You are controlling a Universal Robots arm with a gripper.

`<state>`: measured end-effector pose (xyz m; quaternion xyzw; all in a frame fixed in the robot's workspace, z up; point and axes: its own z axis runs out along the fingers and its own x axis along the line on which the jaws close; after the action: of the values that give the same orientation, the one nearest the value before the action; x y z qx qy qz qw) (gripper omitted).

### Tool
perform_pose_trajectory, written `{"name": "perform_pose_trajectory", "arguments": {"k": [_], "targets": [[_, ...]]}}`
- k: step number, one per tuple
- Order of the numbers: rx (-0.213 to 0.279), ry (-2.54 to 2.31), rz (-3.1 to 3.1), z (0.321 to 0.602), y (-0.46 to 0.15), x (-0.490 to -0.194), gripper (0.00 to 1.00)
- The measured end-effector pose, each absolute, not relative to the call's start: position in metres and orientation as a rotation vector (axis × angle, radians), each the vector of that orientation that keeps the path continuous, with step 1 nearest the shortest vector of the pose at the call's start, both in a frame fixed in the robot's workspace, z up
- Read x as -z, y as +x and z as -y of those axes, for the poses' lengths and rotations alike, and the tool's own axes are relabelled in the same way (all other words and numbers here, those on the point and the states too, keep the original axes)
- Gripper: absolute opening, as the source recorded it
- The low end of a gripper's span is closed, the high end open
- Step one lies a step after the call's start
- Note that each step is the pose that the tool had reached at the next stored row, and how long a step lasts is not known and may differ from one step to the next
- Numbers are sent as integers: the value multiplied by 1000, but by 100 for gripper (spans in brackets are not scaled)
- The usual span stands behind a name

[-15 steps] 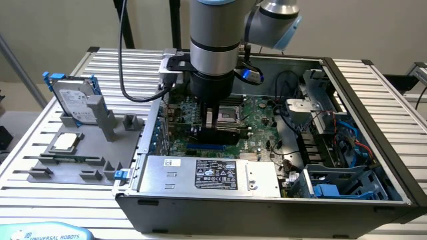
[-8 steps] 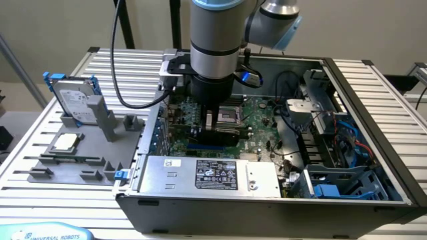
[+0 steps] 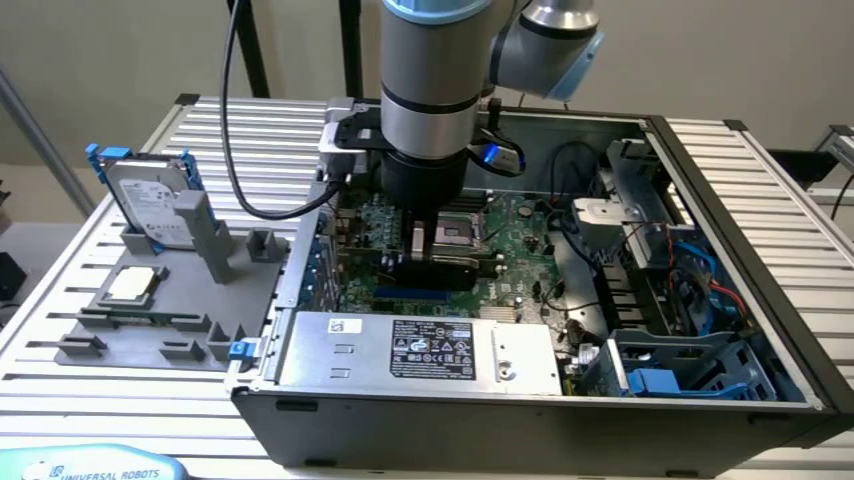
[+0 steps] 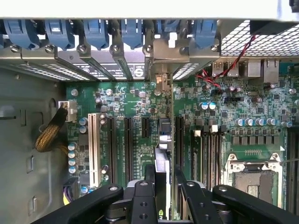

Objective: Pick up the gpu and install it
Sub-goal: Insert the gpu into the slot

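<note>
Wrist view shows the claw [image 4: 163, 186] closed on the gpu [image 4: 161, 163], which is seen edge-on as a thin card standing upright between the black fingers [image 4: 140, 198]; its lower edge is hidden, so whether it sits in a slot cannot be told. Its far end reaches toward the silver bracket [image 4: 161, 70] at the rear wall of the computer case [image 4: 28, 140]. Around it lies the green motherboard [image 4: 131, 102], with black expansion slots on either side of the card, a white slot [image 4: 91, 149] farther off, and the open CPU socket [image 4: 252, 179] at the picture's lower right.

Exterior view has the arm [image 3: 427, 90] reaching down into the case [image 3: 747, 190], partly blocking the claw and the card. On the surface [image 3: 801, 260] at the exterior view's left, a grey fixture [image 3: 200, 290] holds a hard drive [image 3: 140, 200] upright and a CPU chip [image 3: 136, 283] lying flat.
</note>
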<state>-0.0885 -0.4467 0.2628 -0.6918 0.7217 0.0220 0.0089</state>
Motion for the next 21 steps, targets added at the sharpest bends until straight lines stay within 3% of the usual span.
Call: {"name": "perform_pose_trajectory", "arguments": {"k": [21], "targets": [[-66, -2164, -2258, 447, -89, -258, 27]]}}
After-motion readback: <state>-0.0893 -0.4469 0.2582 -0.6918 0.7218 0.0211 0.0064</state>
